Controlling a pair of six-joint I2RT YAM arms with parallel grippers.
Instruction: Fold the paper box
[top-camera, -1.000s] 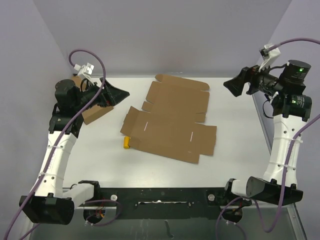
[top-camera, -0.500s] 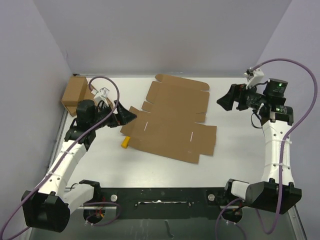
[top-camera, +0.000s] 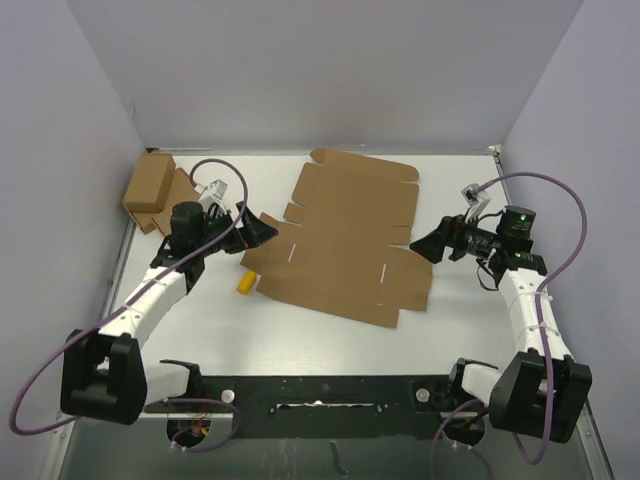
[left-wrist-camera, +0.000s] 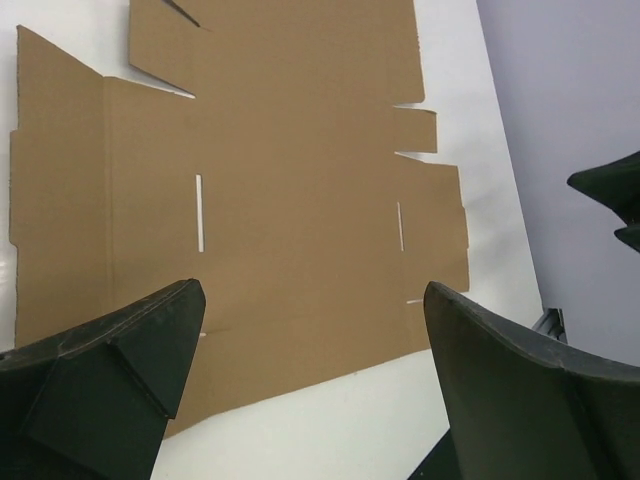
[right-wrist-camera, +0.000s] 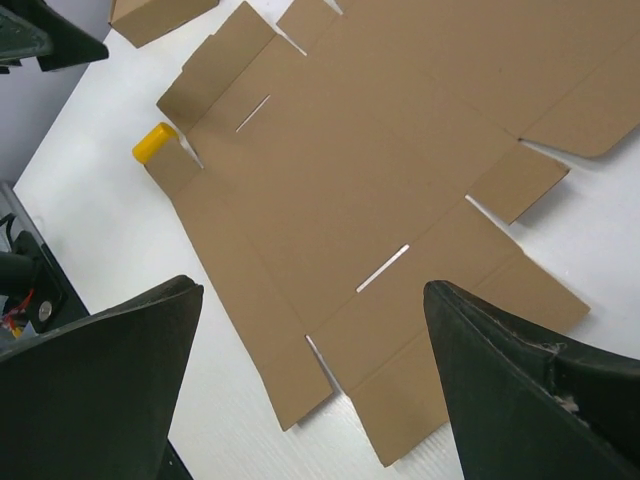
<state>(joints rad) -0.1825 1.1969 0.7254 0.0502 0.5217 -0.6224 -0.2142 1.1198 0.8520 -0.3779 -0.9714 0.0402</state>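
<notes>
White table (top-camera: 200, 330) surface, enclosed by pale lavender walls (top-camera: 320, 70), carries every item you need to check.

1. Locate the paper box (top-camera: 345, 245) at the centre of the table. It lies flat and unfolded: a brown die-cut sheet with flaps along its edges and narrow slits through its panels.

2. Check the left gripper (top-camera: 262, 228). It sits at the sheet's left edge, pointing toward the sheet. Its jaws stand wide apart and hold nothing. In the left wrist view you see both fingers (left-wrist-camera: 120, 350) spread across the sheet's width. They do not touch the cardboard.

3. Check the right gripper (top-camera: 418, 246). It sits at the sheet's right edge, facing the left gripper across the sheet. Its jaws are also spread wide and hold nothing.

4. Note the yellow cylinder (top-camera: 245, 283). It lies on the table at the sheet's near-left corner, right against a flap edge.

5. Note the small cardboard boxes (top-camera: 148, 188). They rest at the far-left corner of the table, behind the left arm and apart from the sheet.
</notes>
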